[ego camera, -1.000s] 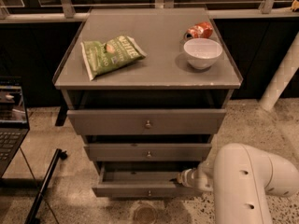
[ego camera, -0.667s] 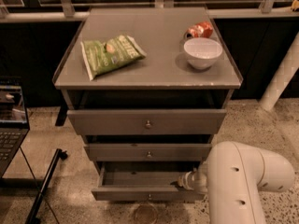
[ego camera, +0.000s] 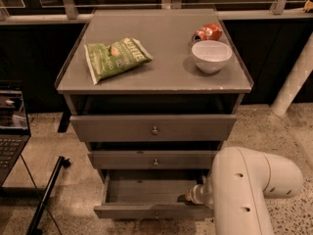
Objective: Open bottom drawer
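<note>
The bottom drawer [ego camera: 146, 210] is the lowest of three grey fronts in the cabinet. It stands pulled out, showing its plain grey inside [ego camera: 146, 190], with a tiny knob at the centre of its front. My gripper [ego camera: 188, 198] reaches into the right end of the open drawer, just behind its front. My white arm [ego camera: 244, 190] covers the drawer's right end.
The middle drawer [ego camera: 155, 160] and the top drawer [ego camera: 154, 129] sit above, each slightly out. On the cabinet top lie a green chip bag [ego camera: 115, 58], a white bowl [ego camera: 211, 56] and a red crumpled can [ego camera: 208, 32]. A laptop [ego camera: 10, 126] is at left, a black pole [ego camera: 46, 195] on the floor.
The bottom drawer has slid further out toward me, showing more of its inside. My arm has drawn back with it.
</note>
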Available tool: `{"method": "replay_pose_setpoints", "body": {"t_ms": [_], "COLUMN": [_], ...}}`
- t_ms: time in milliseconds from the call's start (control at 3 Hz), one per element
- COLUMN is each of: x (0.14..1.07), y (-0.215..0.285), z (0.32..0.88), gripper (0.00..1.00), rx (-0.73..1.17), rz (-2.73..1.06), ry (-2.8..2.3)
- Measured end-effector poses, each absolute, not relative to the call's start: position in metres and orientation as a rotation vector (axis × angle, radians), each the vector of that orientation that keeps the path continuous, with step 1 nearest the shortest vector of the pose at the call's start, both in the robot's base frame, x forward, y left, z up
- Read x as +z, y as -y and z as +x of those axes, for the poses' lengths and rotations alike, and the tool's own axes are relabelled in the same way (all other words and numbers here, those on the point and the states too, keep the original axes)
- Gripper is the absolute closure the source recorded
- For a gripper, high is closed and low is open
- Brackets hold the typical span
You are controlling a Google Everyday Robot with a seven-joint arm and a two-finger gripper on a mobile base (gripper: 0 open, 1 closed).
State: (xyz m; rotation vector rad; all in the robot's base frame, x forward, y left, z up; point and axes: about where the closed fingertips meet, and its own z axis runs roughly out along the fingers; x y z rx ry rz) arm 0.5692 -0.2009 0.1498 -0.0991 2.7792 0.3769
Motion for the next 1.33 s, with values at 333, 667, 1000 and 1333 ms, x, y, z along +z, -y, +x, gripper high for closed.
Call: {"method": "replay_pose_setpoints", "body": {"t_ms": [333,667,1000,1333], "x": [0.144,0.145,0.147,0.146], "y": [0.208,0.208,0.215,0.215], "z": [0.526,0.529,0.48,0.48], "gripper": [1.0,1.0,1.0,1.0], "rx": [0.452,0.452,0.546,0.55], "rz": [-0.09,-0.09,-0.097,-0.097], "ry": [-2.834,-2.834,-2.869,-2.871]}}
